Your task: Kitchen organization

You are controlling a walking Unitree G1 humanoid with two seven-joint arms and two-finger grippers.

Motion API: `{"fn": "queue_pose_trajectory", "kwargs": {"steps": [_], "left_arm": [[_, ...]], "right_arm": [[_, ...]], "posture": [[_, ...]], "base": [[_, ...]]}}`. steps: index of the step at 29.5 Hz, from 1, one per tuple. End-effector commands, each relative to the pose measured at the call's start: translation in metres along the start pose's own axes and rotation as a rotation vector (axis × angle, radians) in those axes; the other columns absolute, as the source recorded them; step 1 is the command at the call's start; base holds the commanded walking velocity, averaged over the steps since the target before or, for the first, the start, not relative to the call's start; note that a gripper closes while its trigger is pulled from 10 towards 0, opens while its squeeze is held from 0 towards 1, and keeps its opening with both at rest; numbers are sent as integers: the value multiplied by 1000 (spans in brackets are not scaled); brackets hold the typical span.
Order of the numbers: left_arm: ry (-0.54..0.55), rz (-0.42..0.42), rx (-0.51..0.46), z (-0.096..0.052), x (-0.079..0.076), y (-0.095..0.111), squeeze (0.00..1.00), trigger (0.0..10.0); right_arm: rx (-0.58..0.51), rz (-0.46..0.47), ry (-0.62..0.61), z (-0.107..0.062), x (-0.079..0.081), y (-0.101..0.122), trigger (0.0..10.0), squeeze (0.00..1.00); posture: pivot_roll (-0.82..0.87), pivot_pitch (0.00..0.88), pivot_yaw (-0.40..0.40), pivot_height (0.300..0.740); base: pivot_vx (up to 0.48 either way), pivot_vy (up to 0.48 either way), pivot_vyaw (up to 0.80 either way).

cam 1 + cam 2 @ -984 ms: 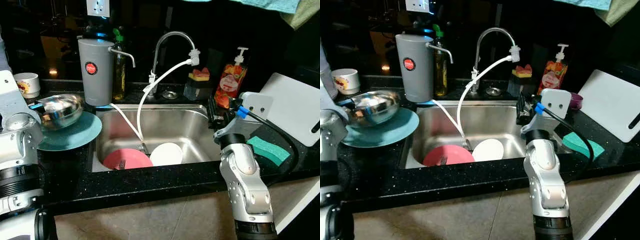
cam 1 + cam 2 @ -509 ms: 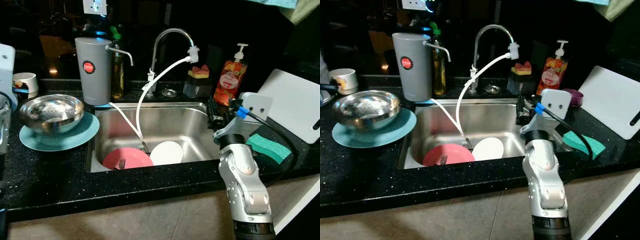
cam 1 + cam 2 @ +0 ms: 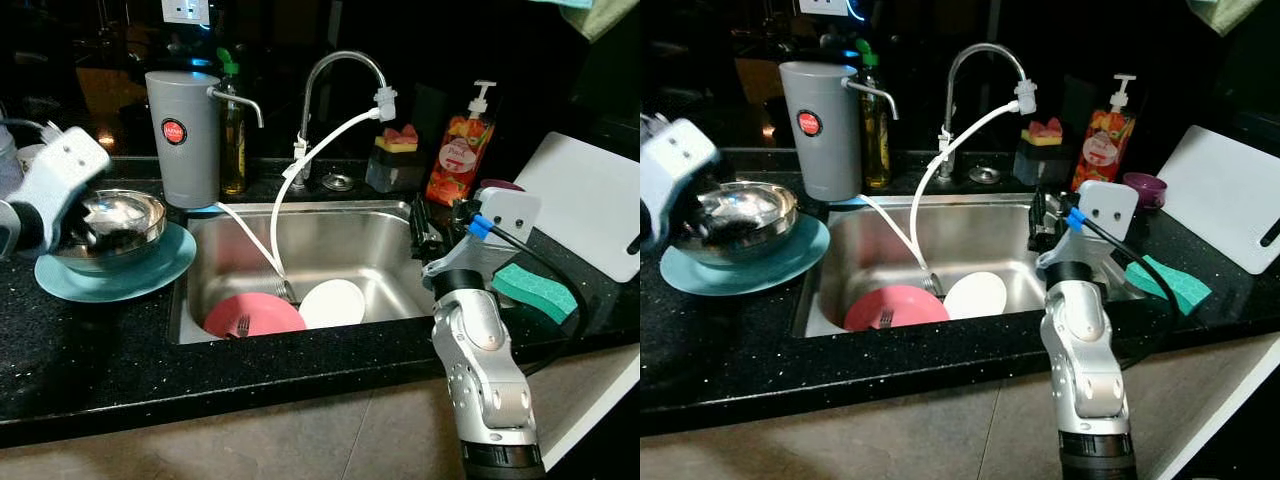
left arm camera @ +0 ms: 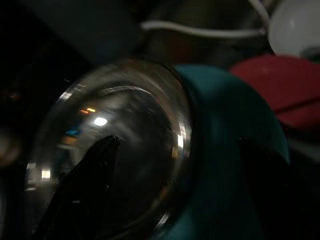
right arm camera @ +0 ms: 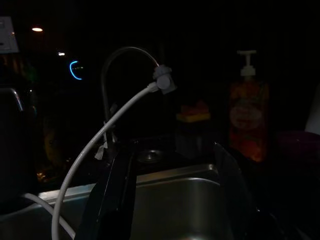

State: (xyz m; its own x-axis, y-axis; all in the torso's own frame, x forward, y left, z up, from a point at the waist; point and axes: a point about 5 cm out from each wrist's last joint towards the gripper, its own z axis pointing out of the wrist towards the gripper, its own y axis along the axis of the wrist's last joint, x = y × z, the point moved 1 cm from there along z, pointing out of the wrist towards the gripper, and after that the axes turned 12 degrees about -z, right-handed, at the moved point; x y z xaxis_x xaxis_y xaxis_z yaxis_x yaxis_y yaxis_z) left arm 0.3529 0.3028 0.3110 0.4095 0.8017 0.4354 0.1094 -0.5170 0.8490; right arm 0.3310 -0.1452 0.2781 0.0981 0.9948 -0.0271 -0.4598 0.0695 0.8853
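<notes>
A steel bowl [image 3: 118, 218] sits on a teal plate [image 3: 150, 272] on the black counter left of the sink [image 3: 340, 232]. My left gripper [image 4: 178, 145] is open over the bowl's near rim, one finger [image 4: 85, 190] inside the bowl and the other outside above the plate. In the sink lie a pink plate [image 3: 262, 314] with a fork [image 3: 240, 327] on it and a white dish [image 3: 333, 303]. My right gripper [image 5: 171, 151] hangs open over the sink's right edge with nothing between its fingers.
Behind the sink stand a grey canister [image 3: 183, 135], a faucet [image 3: 335, 80] with a white hose [image 3: 290, 190], a sponge holder [image 3: 392, 165] and a soap bottle [image 3: 455, 158]. A green sponge [image 3: 535, 288] and a white cutting board [image 3: 590, 205] lie on the right.
My left arm swung out of view, then came back from the left and brought its gripper down over the steel bowl. The right arm stayed put; the camera shifted slightly.
</notes>
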Motion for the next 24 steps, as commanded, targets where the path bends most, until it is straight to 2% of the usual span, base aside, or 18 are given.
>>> {"fn": "queue_pose_trajectory", "kwargs": {"steps": [1,7,9,13,16,20,21,22,23,24], "left_arm": [[-33,43,20,6,-3,2,0,10000],[-105,69,45,11,-8,-1,0,10000],[-133,101,72,16,-11,-3,0,10000],[-138,121,115,23,-10,-10,0,10000],[-144,154,181,29,-13,-24,0,10000],[-119,170,204,32,-12,-29,0,10000],[-112,174,208,32,-12,-30,0,4353],[-107,176,211,33,-12,-31,0,4353],[-102,178,216,34,-12,-33,0,0],[-91,183,220,35,-11,-35,0,0]], "right_arm": [[-9,3,-17,1,-3,1,10000,0],[-15,0,-25,1,-5,2,10000,0],[-18,-1,-27,1,-5,2,10000,0],[-21,0,-27,2,-5,2,10000,0],[-23,2,-25,2,-4,2,10000,0],[-23,2,-26,2,-4,2,10000,0],[-23,2,-26,2,-4,2,10000,0],[-23,1,-27,2,-4,2,10000,0],[-22,0,-27,2,-5,2,10000,0],[-22,-1,-28,2,-5,2,10000,0]], "posture": [[144,10,-79,740],[138,0,-74,740],[140,0,-76,740],[141,0,-77,740],[141,0,-77,740],[141,0,-77,740],[141,0,-77,740],[141,0,-77,740],[137,0,-79,740],[136,0,-81,740]], "base": [[0,0,0],[0,0,0],[0,0,0],[0,0,0],[0,0,0],[0,0,0],[0,0,0],[0,0,0],[0,0,0],[0,0,0]]}}
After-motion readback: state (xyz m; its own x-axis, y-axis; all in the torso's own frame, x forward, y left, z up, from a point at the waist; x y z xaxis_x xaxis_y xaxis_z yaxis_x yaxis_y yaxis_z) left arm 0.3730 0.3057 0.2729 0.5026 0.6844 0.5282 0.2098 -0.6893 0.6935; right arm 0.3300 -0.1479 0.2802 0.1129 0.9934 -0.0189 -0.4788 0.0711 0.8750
